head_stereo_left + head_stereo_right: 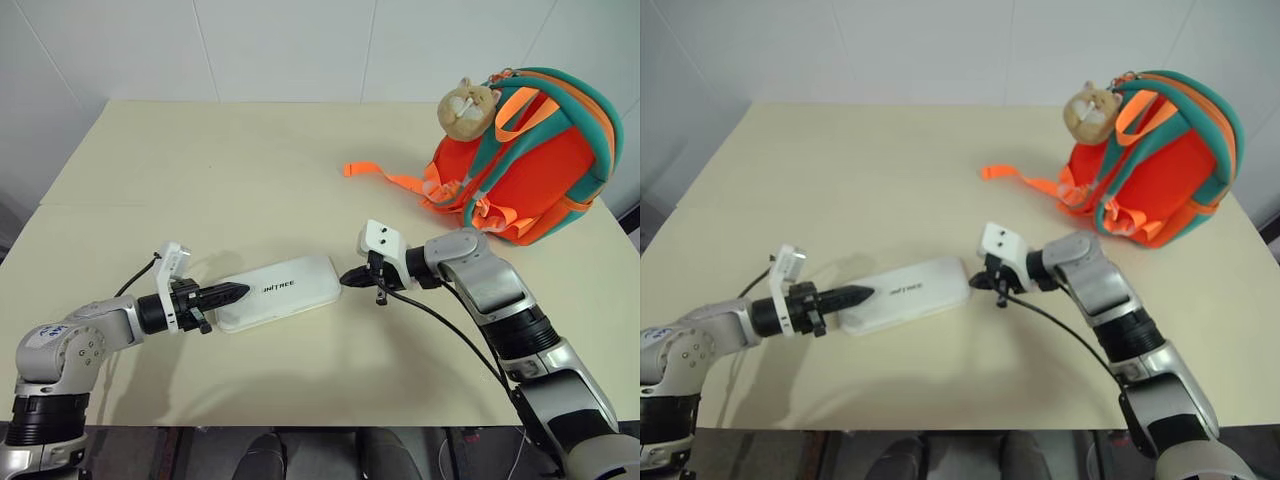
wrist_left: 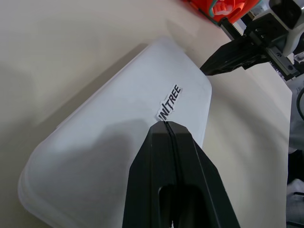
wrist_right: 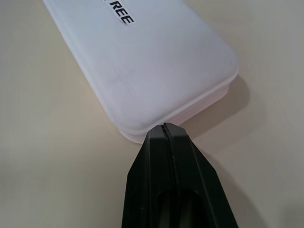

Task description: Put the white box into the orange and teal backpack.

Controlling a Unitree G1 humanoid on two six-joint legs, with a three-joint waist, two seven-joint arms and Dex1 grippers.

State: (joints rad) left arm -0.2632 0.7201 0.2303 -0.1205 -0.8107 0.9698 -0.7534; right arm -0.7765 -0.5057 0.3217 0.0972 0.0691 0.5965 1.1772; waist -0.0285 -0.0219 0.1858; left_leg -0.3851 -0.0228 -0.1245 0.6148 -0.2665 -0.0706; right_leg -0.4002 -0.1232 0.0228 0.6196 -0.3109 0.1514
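White box [image 1: 277, 290] lay flat on the worktop [image 1: 250, 180], toward the near edge and a little left of the middle, its long side running slantwise from near-left to far-right. Small dark lettering sat in the middle of its lid. The box was not lifted; it rested on the worktop with nothing gripping it.

The left gripper [image 1: 232, 293] reached in from the near-left corner with its jaws clenched together on nothing, the tips lying over the box's left end; whether they touched the lid could not be told. The right gripper [image 1: 352, 276] came in from the right side, also with jaws clenched and empty, its tip just at the box's right end, close against the short rounded edge. So the two grippers faced each other with the box between them.

The backpack [image 1: 530, 160], orange with teal edging, stood at the far-right corner of the worktop, well apart from the box. A tan plush toy [image 1: 467, 107] hung at its upper left side, and an orange strap [image 1: 385, 176] trailed from it leftward across the worktop.
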